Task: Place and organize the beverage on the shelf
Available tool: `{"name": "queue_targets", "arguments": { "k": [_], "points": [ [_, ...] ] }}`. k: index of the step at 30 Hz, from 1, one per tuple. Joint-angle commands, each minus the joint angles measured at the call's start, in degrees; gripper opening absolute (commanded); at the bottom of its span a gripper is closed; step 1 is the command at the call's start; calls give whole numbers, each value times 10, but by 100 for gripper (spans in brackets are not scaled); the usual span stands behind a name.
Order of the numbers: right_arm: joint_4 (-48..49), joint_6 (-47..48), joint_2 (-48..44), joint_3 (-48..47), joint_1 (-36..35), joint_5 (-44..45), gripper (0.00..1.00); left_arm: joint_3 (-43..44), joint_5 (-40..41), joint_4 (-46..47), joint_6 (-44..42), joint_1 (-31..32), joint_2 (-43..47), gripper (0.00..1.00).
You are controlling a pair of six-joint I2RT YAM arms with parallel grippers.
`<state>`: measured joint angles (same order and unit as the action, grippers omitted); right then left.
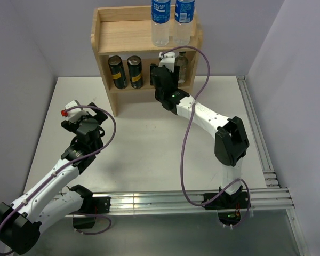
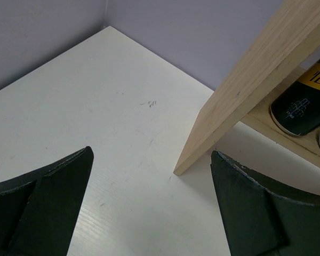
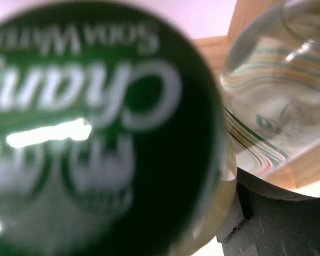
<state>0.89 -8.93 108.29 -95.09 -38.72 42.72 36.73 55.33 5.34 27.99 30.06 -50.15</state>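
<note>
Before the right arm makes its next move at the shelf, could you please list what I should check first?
1. Two plastic bottles upright on the shelf top tier: ok.
2. Two cans upright on the lower tier: ok.
3. Second glass bottle standing just right of the right gripper: ok.
4. Hold of the right gripper on the green-capped bottle: cannot tell; the blurred cap fills the wrist view.
5. The left gripper open, empty, beside the shelf's side panel without touching: ok.
</note>
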Motion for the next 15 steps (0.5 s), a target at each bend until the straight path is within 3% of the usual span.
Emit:
{"name": "queue_targets", "arguments": {
  "k": [1, 15],
  "points": [
    [90, -7, -8, -61, 15, 20, 0, 0, -5, 22, -11, -2, 0, 99],
    [81, -20, 5, -71, 22, 30, 1, 1, -9, 22, -13, -3, -3, 99]
  ]
}}
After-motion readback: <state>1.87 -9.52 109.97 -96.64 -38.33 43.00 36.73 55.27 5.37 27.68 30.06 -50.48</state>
